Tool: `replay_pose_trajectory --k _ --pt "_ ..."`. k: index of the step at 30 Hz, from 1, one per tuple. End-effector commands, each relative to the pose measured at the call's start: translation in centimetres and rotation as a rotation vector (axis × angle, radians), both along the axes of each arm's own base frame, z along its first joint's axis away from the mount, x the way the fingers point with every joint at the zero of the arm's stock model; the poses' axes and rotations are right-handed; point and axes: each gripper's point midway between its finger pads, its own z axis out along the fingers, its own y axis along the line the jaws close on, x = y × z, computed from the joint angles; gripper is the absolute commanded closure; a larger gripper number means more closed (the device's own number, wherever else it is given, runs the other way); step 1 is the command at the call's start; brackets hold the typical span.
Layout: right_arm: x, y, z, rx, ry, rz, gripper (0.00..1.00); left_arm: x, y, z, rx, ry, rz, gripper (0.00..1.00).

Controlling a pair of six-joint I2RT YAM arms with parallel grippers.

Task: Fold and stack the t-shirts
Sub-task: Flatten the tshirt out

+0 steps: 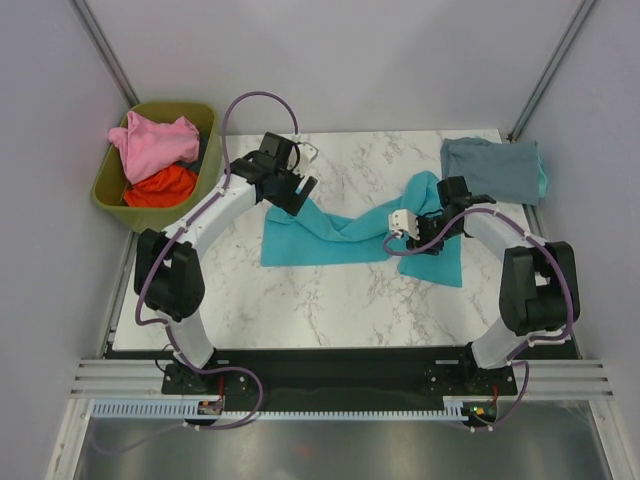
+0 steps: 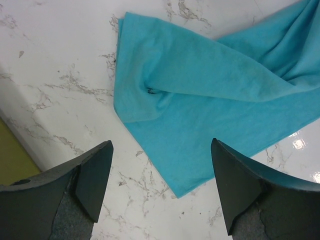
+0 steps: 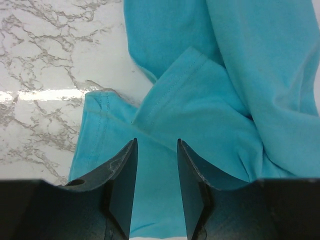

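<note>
Teal shirt (image 1: 330,235): lay mid-table on marble (image 1: 300,300), soft knit twisted at the middle, not yet flat enough to fold.
Left gripper (image 2: 161,144): jaws wide apart above the shirt's left corner, likely to pull it square.
Right gripper (image 3: 156,142): jaws narrowly apart over a stitched sleeve hem; contact unclear.
Grey-blue shirt (image 1: 490,168): folded, far right corner.
Bin (image 1: 110,190): olive plastic, holding the crumpled pink shirt (image 1: 155,140) and orange-red shirt (image 1: 160,185).

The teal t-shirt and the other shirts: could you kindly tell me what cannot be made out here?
- Right gripper: right wrist view, its fingers hide whether cloth is pinched.
- Teal t-shirt: top view, that gripper covers part; both wrist views crop it.
- Orange-red shirt: top view, pink shirt and bin wall hide most.
- Grey-blue shirt: top view, folded, inner layers unseen.
</note>
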Motion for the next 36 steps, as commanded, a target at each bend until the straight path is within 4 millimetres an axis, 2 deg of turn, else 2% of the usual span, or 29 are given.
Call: replay_pose_trajectory --k 1,10,19,24,27,28,31,36 --pt "0.7 1.2 0.4 0.012 -0.024 0.039 0.55 0.2 0.4 1.2 -0.002 -0.046 0.031 0.13" --pt "-0.3 1.4 0.5 0.0 0.002 0.076 0.56 0.6 0.4 1.1 0.003 -0.052 0.037 0.13" --pt "-0.7 1.6 -0.5 -0.014 0.042 0.083 0.55 0.7 0.3 0.6 0.002 -0.045 0.039 0.13" --pt "-0.4 1.9 -1.2 -0.021 0.057 0.087 0.57 0.8 0.3 0.4 0.007 -0.042 0.041 0.13" --pt "0.1 2.2 -1.5 -0.025 0.064 0.082 0.62 0.8 0.3 0.4 0.008 -0.042 0.042 0.13" --pt "0.2 2.2 -1.5 -0.028 0.064 0.081 0.69 0.8 0.4 0.4 0.009 -0.043 0.043 0.13" --pt "0.9 2.4 -1.3 -0.028 0.06 0.074 0.81 0.7 0.5 0.3 0.014 -0.042 0.043 0.13" --pt "1.9 2.3 0.0 -0.04 0.027 0.059 0.89 0.5 0.6 -0.8 0.027 -0.021 0.039 0.12"
